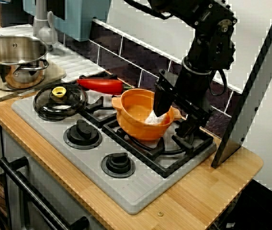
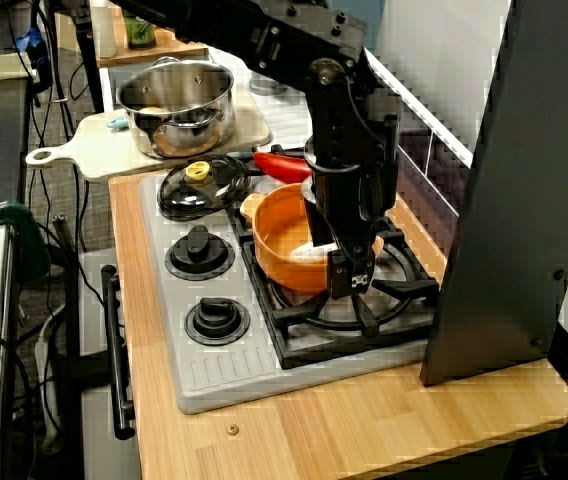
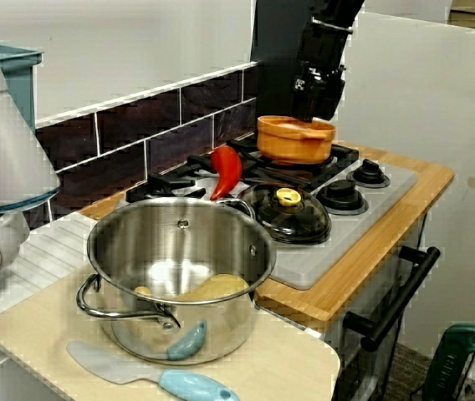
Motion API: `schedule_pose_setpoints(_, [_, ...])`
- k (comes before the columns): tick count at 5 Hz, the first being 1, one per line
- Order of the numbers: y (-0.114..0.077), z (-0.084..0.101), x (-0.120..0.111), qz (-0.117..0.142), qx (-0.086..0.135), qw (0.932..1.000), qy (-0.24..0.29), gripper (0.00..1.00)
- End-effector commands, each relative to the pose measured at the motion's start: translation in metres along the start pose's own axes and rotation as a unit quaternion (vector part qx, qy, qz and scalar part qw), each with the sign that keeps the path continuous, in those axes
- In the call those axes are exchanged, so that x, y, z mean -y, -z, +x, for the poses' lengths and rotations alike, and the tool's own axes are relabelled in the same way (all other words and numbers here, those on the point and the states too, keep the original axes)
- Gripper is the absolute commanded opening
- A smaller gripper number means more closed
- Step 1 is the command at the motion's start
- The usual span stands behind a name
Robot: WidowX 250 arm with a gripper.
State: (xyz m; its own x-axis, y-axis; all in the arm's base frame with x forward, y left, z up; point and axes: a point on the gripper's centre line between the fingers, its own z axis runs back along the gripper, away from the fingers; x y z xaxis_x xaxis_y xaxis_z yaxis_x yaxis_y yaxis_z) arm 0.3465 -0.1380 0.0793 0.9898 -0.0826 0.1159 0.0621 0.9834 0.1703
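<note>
An orange pot [image 1: 138,115] [image 2: 282,232] [image 3: 296,138] stands on the stove's right front burner grate [image 1: 174,155]. My black gripper [image 1: 167,117] [image 2: 336,262] [image 3: 311,117] reaches down at the pot's right rim. One finger [image 1: 162,98] is inside the pot and another part sits outside the rim. Something white [image 1: 154,118] [image 2: 312,250] lies in the pot under the inner finger. The jaws are open, not closed on the rim or on the white thing.
A red pepper [image 1: 102,85] [image 3: 226,171] lies behind the pot. A glass lid with a yellow knob [image 1: 59,99] [image 2: 202,185] sits on the flat stove top beside the knobs. A steel pot [image 1: 14,60] [image 3: 179,267] stands on a cutting board [image 2: 84,155]. A dark panel [image 2: 504,200] rises at the right.
</note>
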Motion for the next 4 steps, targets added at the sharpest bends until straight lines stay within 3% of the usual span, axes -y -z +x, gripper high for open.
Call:
schedule_pose_setpoints(1, [-0.0109, 0.0106, -0.0006, -0.003, 0.015, 0.9999, 0.002, 1.00])
schedule_pose_setpoints(2, [-0.0107, 0.0112, -0.0006, -0.003, 0.014, 0.9999, 0.001, 1.00])
schedule_pose_setpoints(3, [-0.0098, 0.0124, -0.0005, 0.000, 0.006, 1.0000, -0.004, 0.00])
schedule_pose_setpoints(4, [-0.0101, 0.0134, -0.0020, 0.001, 0.005, 0.9999, -0.010, 0.00])
